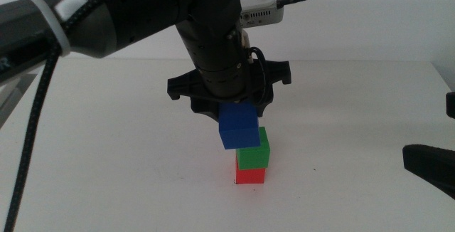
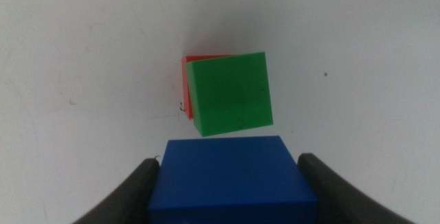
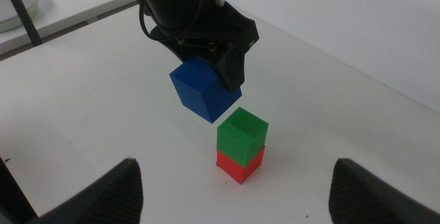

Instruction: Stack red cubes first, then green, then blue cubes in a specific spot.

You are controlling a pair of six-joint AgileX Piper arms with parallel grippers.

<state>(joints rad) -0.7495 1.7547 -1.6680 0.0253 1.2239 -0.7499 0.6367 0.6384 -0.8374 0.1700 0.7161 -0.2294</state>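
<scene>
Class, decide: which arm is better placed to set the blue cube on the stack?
Left. Its gripper holds the blue cube just above the green cube on the red cube; the right gripper waits apart, open.

- Setting: a robotics laboratory bench, shown by a bare white table (image 1: 106, 154) against a plain white wall (image 1: 398, 18).
- Above the table, a black robot arm (image 1: 128, 11) with a trailing braided cable (image 1: 32, 132).
- On the table, plain coloured test cubes (image 1: 250, 162).

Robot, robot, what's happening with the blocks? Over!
Left gripper shut on blue cube, above green cube stacked on red cube. Right gripper open, waiting. Nothing blocking.
</scene>
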